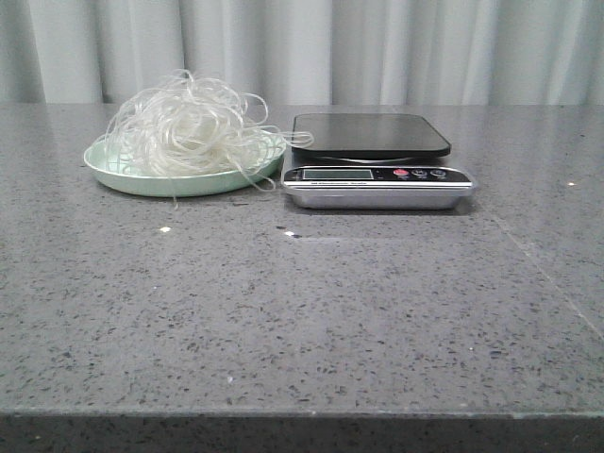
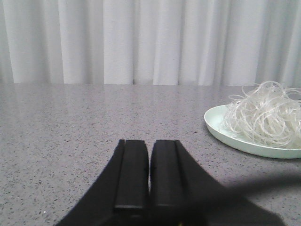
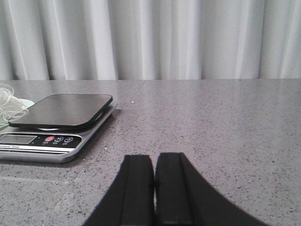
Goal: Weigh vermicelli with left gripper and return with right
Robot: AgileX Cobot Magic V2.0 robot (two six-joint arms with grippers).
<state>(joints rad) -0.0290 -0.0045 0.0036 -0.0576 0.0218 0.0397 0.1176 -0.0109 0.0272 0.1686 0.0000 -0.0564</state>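
Note:
The vermicelli, a fluffy tangle of whitish strands, lies on a pale green plate at the back left of the table. It also shows in the left wrist view on the plate. A kitchen scale with a black platform stands just right of the plate; its platform is bare. The scale also shows in the right wrist view. My left gripper is shut and empty, low over the table, well short of the plate. My right gripper is shut and empty, off to the scale's right. Neither gripper shows in the front view.
The grey speckled stone table ends at a front edge. White curtains hang behind the table. A few noodle strands hang over the plate's rim toward the scale.

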